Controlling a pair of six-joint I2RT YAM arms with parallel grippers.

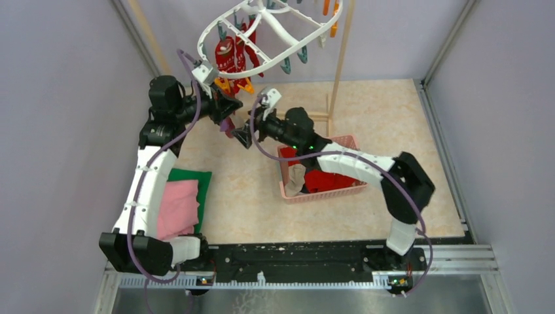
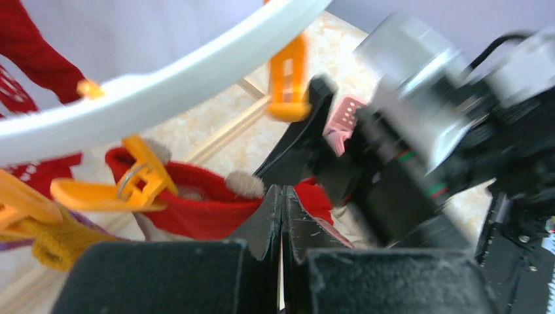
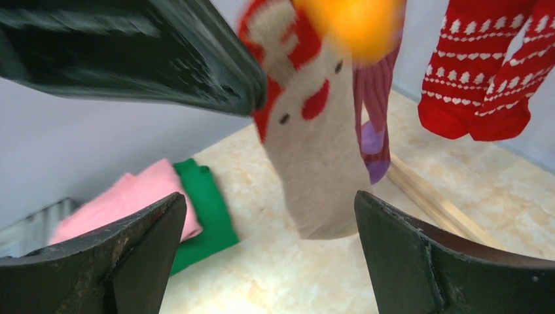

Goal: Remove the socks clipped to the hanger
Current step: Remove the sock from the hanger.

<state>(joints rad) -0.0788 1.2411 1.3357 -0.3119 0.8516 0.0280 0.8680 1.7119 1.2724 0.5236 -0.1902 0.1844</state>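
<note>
Left claw [image 2: 283, 212] of mine is pinched fully shut, its tips against the red cuff of 1 beige sock [image 3: 314, 157]; whether fabric sits between them I cannot tell. My right claw [image 3: 268, 199] is spread wide and holds nothing, and that sock's toe hangs just beyond the gap. To its right hang 1 purple-striped sock [image 3: 373, 111] and 2 red white-patterned socks [image 3: 471, 85], all under the white hanger [image 1: 260, 68], which tilts above the far-left part of the table [image 1: 393, 131]. 2 orange clips [image 2: 288, 78] show clearly by my left claw.

Right of centre, 1 pink basket [image 1: 327, 195] holds a red heap [image 1: 327, 178] and 1 pale sock [image 1: 294, 178].

My left arm [image 1: 147, 176] climbs from the near-left base and bends right at the wrist. My right arm [image 1: 366, 163] folds at an elbow on the right and its forearm crosses left over the basket. The 2 claws face each other, close, under the hanger's near-left rim.

1 pink cloth [image 1: 177, 206] and 1 green cloth [image 1: 196, 180] lie near left. 1 wooden pole [image 1: 340, 65] stands just right of the hanger. Walls [image 1: 59, 98] close the left, far and right sides. Bare tabletop lies between the cloths and the basket, and right of the basket.
</note>
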